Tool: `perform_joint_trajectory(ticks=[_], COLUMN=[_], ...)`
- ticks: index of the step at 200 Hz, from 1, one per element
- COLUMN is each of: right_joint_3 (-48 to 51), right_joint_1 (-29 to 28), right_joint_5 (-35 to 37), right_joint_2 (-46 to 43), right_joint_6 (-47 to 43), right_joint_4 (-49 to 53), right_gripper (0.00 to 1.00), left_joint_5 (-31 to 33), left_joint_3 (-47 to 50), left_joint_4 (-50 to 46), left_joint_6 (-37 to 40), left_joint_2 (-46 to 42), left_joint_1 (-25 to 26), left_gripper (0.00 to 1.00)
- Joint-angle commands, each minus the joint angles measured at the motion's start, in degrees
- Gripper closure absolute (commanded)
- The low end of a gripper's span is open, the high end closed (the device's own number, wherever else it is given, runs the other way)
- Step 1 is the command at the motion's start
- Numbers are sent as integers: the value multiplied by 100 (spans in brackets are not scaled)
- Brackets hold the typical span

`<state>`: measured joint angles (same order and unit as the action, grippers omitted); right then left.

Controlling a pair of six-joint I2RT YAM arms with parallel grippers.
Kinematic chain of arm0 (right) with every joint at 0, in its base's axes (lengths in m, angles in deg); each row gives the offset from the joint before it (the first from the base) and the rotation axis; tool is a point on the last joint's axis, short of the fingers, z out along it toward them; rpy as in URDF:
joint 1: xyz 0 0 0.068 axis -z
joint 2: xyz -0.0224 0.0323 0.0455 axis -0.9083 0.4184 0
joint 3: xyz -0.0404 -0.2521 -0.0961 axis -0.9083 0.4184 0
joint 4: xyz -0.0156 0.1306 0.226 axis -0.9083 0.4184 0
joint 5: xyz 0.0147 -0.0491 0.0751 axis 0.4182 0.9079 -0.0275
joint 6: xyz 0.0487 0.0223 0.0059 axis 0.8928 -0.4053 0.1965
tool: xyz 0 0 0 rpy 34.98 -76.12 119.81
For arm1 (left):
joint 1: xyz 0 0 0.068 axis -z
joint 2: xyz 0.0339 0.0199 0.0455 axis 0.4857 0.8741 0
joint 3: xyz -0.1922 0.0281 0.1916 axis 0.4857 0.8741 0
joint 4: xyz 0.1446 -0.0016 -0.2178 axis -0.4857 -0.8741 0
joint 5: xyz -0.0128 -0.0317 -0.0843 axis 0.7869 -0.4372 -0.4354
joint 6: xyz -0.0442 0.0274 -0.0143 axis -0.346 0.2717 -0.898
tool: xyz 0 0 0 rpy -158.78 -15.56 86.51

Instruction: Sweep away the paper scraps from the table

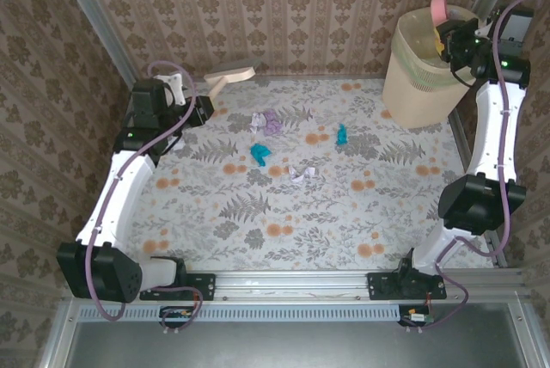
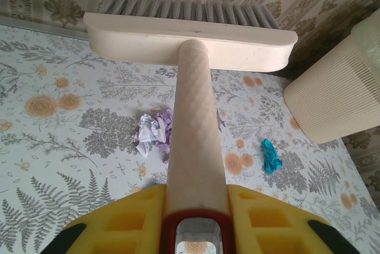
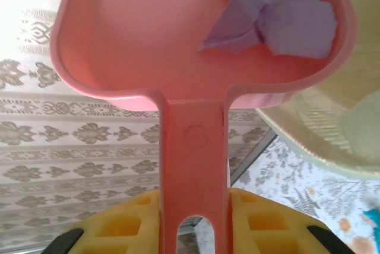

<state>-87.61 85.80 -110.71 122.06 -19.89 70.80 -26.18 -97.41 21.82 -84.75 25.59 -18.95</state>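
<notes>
Brush handle (image 2: 195, 141) clamped in my L tool (image 2: 196, 218), dustpan (image 3: 148, 46) clamped in R tool (image 3: 193, 215); paper scraps (image 1: 260, 153) on desk (image 1: 258, 230) look featherlight, soft, so I'd push w/ bristles (image 2: 190, 10), not pinch.

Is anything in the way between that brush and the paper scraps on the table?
Nothing visible. Only bare table lies between the brush, held in the left claw, and the nearest purple-and-white scrap. The beige bin stands off to the right, clear of that path.
</notes>
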Motion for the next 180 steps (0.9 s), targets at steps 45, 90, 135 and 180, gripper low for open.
perform_joint_trajectory(ticks=[45,90,135,180], right_joint_3=[652,1503,1617,1775], right_joint_1=[115,170,224,246], right_joint_5=[-539,-380,-412,-470], right_joint_2=[91,-249,-375,-468], right_joint_6=[2514,3530,3532,3557], right_joint_4=[-1829,-2837,-2902,-3035], right_gripper=[100,100,100,100], left_joint_5=[-164,205,365,446], left_joint_3=[-144,-248,-284,-328], left_joint_4=[159,-32,-28,-89], left_joint_6=[-149,296,449,550], left_joint_2=[162,101,105,136], left_joint_1=[70,408,622,720], left_gripper=[100,100,100,100])
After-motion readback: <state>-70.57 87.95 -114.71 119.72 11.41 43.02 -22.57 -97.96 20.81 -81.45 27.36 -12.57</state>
